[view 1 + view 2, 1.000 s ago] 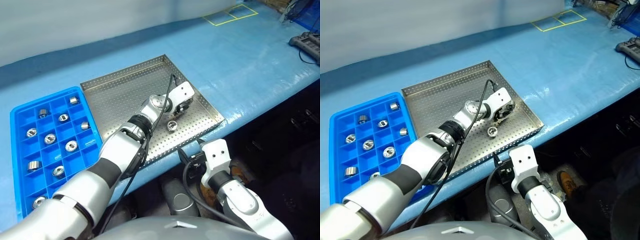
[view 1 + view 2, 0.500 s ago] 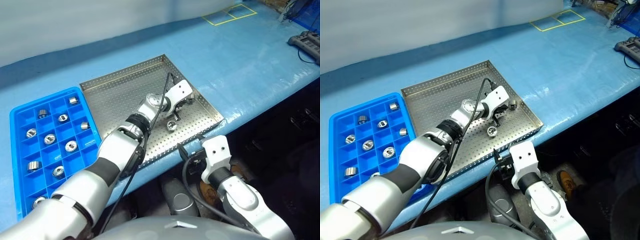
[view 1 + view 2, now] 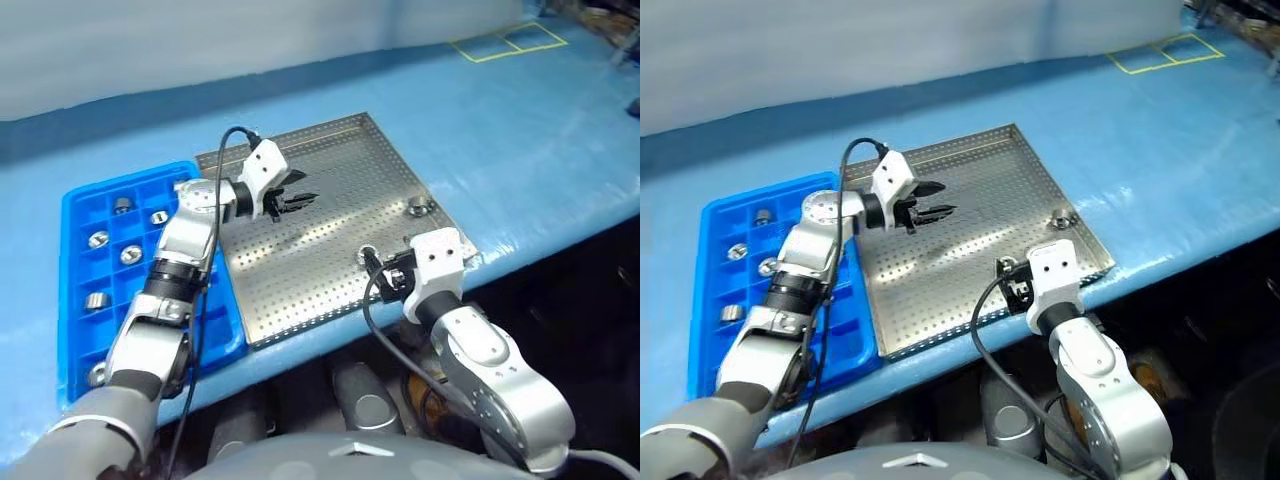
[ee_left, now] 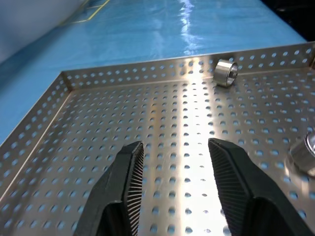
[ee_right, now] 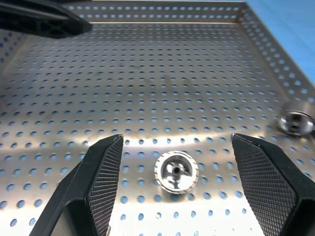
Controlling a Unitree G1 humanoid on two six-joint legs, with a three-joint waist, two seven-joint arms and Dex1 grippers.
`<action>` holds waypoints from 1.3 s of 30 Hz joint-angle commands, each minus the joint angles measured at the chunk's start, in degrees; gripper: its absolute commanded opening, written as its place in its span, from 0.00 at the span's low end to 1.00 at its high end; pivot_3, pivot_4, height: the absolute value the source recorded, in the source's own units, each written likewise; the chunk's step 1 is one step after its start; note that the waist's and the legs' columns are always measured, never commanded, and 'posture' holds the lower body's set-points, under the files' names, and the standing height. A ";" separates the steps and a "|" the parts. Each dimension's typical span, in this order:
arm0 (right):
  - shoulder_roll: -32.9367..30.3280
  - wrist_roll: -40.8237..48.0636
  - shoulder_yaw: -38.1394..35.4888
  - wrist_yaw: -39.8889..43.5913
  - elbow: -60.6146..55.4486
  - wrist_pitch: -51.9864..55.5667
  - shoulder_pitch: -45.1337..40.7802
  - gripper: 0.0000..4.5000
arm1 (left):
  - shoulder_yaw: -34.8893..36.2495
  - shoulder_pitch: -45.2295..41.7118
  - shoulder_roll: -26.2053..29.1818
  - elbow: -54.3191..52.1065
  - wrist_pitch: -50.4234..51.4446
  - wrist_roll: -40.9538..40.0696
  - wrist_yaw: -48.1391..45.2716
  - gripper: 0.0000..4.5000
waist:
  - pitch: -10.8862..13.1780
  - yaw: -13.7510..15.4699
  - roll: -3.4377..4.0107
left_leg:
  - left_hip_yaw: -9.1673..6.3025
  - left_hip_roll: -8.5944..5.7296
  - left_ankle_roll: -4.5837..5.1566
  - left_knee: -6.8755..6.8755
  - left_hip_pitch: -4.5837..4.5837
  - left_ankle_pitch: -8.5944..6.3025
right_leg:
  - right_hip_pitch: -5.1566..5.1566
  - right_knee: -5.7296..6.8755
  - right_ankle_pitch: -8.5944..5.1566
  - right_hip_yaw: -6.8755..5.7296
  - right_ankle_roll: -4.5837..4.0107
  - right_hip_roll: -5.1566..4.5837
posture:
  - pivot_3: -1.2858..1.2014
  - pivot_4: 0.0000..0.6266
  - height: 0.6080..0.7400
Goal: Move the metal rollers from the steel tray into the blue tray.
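Rollers remaining in the steel tray (image 3: pixel 330 235) number two: one roller (image 5: pixel 176 171) lies on the perforated floor near the tray's front edge, toward its right corner, and a second roller (image 4: pixel 225 73) rests against the tray's right rim. The right end effector (image 5: pixel 176 196) sits low at that front edge with its two black fingers spread wide, the nearer roller lying between and just ahead of the fingertips, untouched. The left end effector (image 4: pixel 174 162) hangs over the left part of the steel tray, near the side that borders the blue tray (image 3: pixel 75 290); its fingers stand apart with nothing between them. The blue tray lies on the blue desk (image 3: pixel 520 130) directly left of the steel tray, their long sides touching or nearly so. Several rollers (image 3: pixel 98 239) already sit in separate square compartments of the blue tray, each alone in its cell.
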 commanded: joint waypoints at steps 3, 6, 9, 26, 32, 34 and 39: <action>0.87 -1.84 -4.56 -1.92 4.24 5.38 -6.96 0.95 | 5.37 8.81 2.89 -21.75 4.07 -10.45 -0.78 1.00 | -0.01 3.91 0.01 | 0.03 -0.01 0.01 0.04 0.00 -0.02 | 0.01 -0.08 0.06 0.01 -0.11 -0.17 | 0.46 0.24 1.00; 2.08 -4.60 -8.42 -5.38 8.04 7.94 -11.18 0.99 | 6.86 15.13 4.09 -30.49 6.00 -11.92 2.55 1.00 | -0.03 5.69 0.04 | 0.03 -0.02 -0.01 0.00 0.00 -0.02 | -0.03 -0.05 0.11 -0.05 -0.29 -0.21 | 0.46 0.24 1.00; 3.50 -6.64 -10.04 -7.67 11.99 8.52 -14.76 0.99 | 7.91 20.15 3.98 -36.66 9.14 -13.69 6.27 1.00 | -0.03 7.24 0.04 | 0.06 -0.02 -0.06 0.00 0.00 0.00 | -0.05 -0.03 0.14 -0.09 -0.36 -0.20 | 0.47 0.24 1.00; 24.61 -11.71 -33.36 -31.06 33.94 -0.28 -34.69 0.99 | 6.00 33.05 4.98 -48.50 10.29 -23.33 9.72 1.00 | -0.07 10.10 0.12 | 0.07 -0.02 -0.11 -0.13 0.10 0.18 | 0.04 -0.03 0.09 -0.28 -0.64 0.09 | 0.50 0.24 1.00; 24.78 -11.84 -31.88 -34.15 33.49 -1.79 -34.59 0.99 | 2.87 34.42 3.56 -46.29 6.78 -21.67 12.06 1.00 | -0.10 9.79 0.26 | 0.08 0.02 -0.13 -0.26 0.15 0.19 | 0.01 -0.01 0.00 -0.28 -0.79 0.12 | 0.50 0.24 1.00; 24.91 -11.26 -31.84 -34.24 33.74 -1.76 -34.16 0.99 | 2.19 34.78 3.21 -45.89 6.41 -22.17 12.22 1.00 | -0.11 9.72 0.28 | 0.08 0.03 -0.13 -0.26 0.17 0.19 | 0.02 -0.01 -0.10 -0.28 -0.95 0.14 | 0.50 0.24 1.00; 24.40 -9.33 -32.32 -33.53 36.33 -2.66 -33.65 0.99 | 0.09 35.27 2.56 -44.02 4.47 -20.74 12.83 1.00 | -0.11 9.65 0.28 | 0.10 0.03 -0.11 -0.22 0.18 0.20 | 0.07 -0.04 -0.14 -0.27 -0.96 0.15 | 0.50 0.24 1.00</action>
